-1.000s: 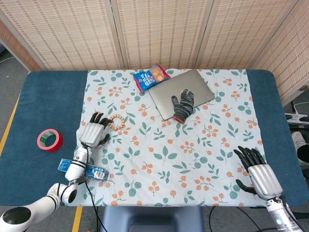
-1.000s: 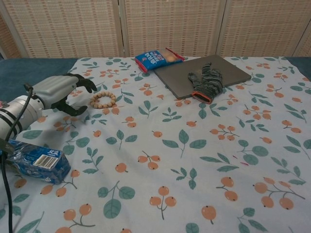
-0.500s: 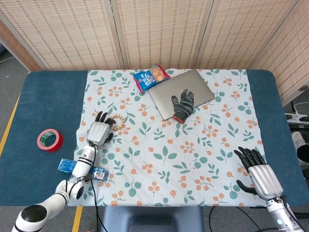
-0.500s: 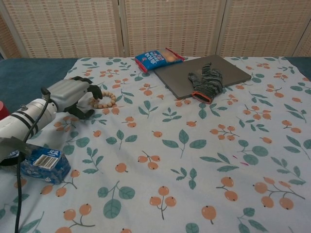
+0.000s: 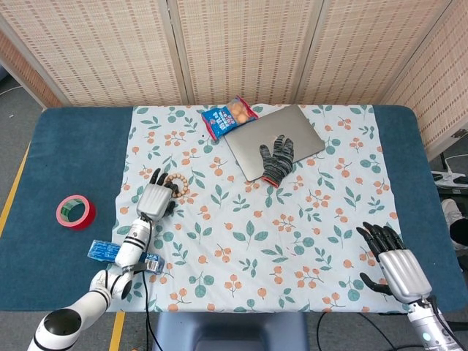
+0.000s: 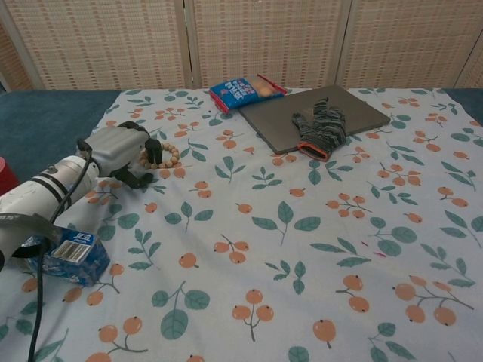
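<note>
My left hand [image 5: 156, 199] [image 6: 119, 149] hovers low over the floral cloth [image 5: 256, 241] at the left. Its fingers are apart and curve down onto the left side of a wooden bead bracelet [image 5: 179, 184] [image 6: 161, 156]. The fingertips touch or overlap the beads, but I see no grip on them. The bracelet lies flat on the cloth. My right hand [image 5: 392, 265] hovers at the front right corner with its fingers spread and nothing in it. The chest view does not show it.
A blue packet [image 5: 123, 254] [image 6: 69, 253] lies beside my left forearm. Red tape [image 5: 75, 211] sits on the blue table at the left. At the back lie a snack bag [image 5: 229, 117] [image 6: 245, 91] and a grey laptop [image 5: 252, 142] [image 6: 275, 124] with a striped glove [image 5: 278, 159] [image 6: 323, 128] on it.
My left hand has moved right across the cloth, from beside the bracelet to having its fingers on the beads. The right hand has stayed put.
</note>
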`<action>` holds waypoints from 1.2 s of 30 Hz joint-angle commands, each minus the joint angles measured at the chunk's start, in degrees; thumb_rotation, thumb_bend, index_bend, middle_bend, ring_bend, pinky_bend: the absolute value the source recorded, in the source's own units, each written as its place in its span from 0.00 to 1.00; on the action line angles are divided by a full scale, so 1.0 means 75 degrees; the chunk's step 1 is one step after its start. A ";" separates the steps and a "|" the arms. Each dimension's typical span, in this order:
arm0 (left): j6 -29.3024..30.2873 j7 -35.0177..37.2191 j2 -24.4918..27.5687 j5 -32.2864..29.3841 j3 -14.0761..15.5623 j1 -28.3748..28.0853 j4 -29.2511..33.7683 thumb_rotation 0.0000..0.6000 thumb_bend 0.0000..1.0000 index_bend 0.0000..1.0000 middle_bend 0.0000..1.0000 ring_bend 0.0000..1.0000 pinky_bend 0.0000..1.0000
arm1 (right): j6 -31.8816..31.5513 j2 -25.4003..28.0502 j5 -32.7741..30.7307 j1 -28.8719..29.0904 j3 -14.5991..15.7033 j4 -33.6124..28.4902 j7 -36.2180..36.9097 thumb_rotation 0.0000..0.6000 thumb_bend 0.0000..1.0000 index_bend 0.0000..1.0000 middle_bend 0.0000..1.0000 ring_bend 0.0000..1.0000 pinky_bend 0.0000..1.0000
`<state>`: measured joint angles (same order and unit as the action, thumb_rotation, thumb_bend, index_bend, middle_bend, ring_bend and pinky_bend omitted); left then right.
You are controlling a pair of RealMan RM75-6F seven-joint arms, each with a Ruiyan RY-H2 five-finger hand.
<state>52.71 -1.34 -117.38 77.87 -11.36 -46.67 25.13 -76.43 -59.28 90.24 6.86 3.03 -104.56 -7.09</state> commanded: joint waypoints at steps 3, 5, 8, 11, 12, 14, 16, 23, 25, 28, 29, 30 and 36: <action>-0.0085 -0.0115 0.0126 -0.0095 -0.0063 -0.0039 0.0230 1.00 0.43 0.41 0.40 0.14 0.03 | -0.0009 0.0020 -0.0004 -0.0006 -0.0003 -0.0007 0.0021 1.00 0.21 0.00 0.00 0.00 0.00; -0.0099 -0.0136 0.0256 -0.0126 -0.0085 -0.0031 0.0481 1.00 0.43 0.41 0.39 0.14 0.03 | -0.0008 0.0028 -0.0006 -0.0008 -0.0001 -0.0011 0.0021 1.00 0.21 0.00 0.00 0.00 0.00; -0.0115 -0.0205 0.0542 -0.0205 -0.0152 -0.0015 0.1008 1.00 0.43 0.41 0.39 0.14 0.03 | 0.0001 0.0034 0.0006 -0.0007 0.0008 -0.0021 0.0017 1.00 0.21 0.00 0.00 0.00 0.00; -0.0129 -0.0379 0.0788 -0.0358 -0.0270 0.0001 0.1457 1.00 0.43 0.41 0.39 0.14 0.03 | -0.0003 0.0040 0.0023 -0.0012 0.0017 -0.0031 0.0022 1.00 0.21 0.00 0.00 0.00 0.00; -0.0158 -0.0440 0.0828 -0.0406 -0.0298 -0.0005 0.1514 1.00 0.43 0.41 0.39 0.14 0.03 | -0.0008 0.0044 0.0031 -0.0015 0.0020 -0.0035 0.0021 1.00 0.21 0.00 0.00 0.00 0.00; -0.0293 -0.0552 0.0873 -0.0523 -0.0352 -0.0036 0.1554 1.00 0.43 0.41 0.39 0.14 0.03 | -0.0014 0.0045 0.0049 -0.0019 0.0027 -0.0037 0.0017 1.00 0.21 0.00 0.00 0.00 0.00; -0.0508 -0.0624 0.0893 -0.0675 -0.0426 -0.0096 0.1546 1.00 0.43 0.41 0.39 0.14 0.03 | -0.0024 0.0051 0.0063 -0.0025 0.0032 -0.0044 0.0008 1.00 0.21 0.00 0.00 0.00 0.00; -0.0806 -0.0803 0.0880 -0.0861 -0.0447 -0.0215 0.1446 1.00 0.43 0.41 0.40 0.14 0.03 | -0.0033 0.0051 0.0026 -0.0032 0.0012 -0.0039 0.0000 1.00 0.21 0.00 0.00 0.00 0.00; -0.0745 -0.0873 0.0879 -0.0828 -0.0397 -0.0203 0.1485 1.00 0.43 0.42 0.41 0.14 0.03 | -0.0030 0.0052 0.0021 -0.0031 0.0009 -0.0037 0.0001 1.00 0.21 0.00 0.00 0.00 0.00; -0.0691 -0.0940 0.0896 -0.0791 -0.0330 -0.0187 0.1600 1.00 0.42 0.42 0.42 0.15 0.03 | -0.0043 0.0064 0.0028 -0.0037 0.0009 -0.0042 0.0023 1.00 0.21 0.00 0.00 0.00 0.00; -0.0676 -0.1009 0.0892 -0.0791 -0.0313 -0.0189 0.1599 1.00 0.42 0.42 0.42 0.15 0.03 | -0.0055 0.0071 0.0035 -0.0043 0.0009 -0.0042 0.0033 1.00 0.21 0.00 0.00 0.00 0.00; -0.0662 -0.1076 0.0874 -0.0801 -0.0308 -0.0193 0.1571 1.00 0.42 0.42 0.42 0.15 0.03 | -0.0062 0.0076 0.0042 -0.0045 0.0010 -0.0043 0.0043 1.00 0.21 0.00 0.00 0.00 0.00; -0.0943 -0.1349 0.0708 -0.0983 -0.0338 -0.0303 0.1182 1.00 0.42 0.43 0.44 0.16 0.03 | -0.0101 0.0107 0.0080 -0.0060 0.0013 -0.0039 0.0099 1.00 0.21 0.00 0.00 0.00 0.00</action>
<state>46.35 -11.05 -111.74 70.92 -13.85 -48.66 34.55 -77.18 -58.48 90.83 6.41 3.13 -104.85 -6.35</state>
